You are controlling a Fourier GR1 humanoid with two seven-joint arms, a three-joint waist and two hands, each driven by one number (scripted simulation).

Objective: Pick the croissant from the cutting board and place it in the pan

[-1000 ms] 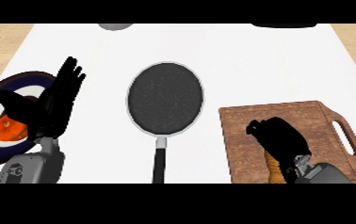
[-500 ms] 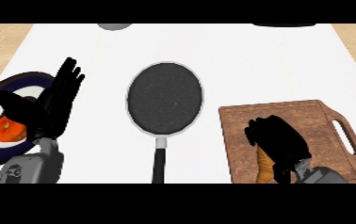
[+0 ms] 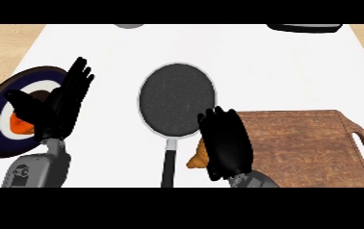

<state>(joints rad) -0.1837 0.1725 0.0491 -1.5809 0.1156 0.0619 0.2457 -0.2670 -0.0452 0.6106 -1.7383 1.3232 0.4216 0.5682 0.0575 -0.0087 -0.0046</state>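
The croissant (image 3: 198, 159) shows as a golden-brown tip poking out from under my right hand (image 3: 226, 144), whose fingers are curled round it. That hand hovers over the left edge of the wooden cutting board (image 3: 302, 141), just right of the pan's handle (image 3: 169, 163). The dark round pan (image 3: 176, 99) with its grey rim lies in the middle of the white counter, handle pointing toward me. My left hand (image 3: 64, 103) rests open at the left, fingers up.
A dark blue plate (image 3: 16, 86) with a white ring and an orange item (image 3: 21, 123) sits at the left edge, partly behind my left hand. A grey round object (image 3: 129, 26) and a dark one (image 3: 305, 27) lie at the counter's far edge.
My right hand has moved left from the middle of the cutting board to its left edge, carrying the croissant. The left hand has not moved.
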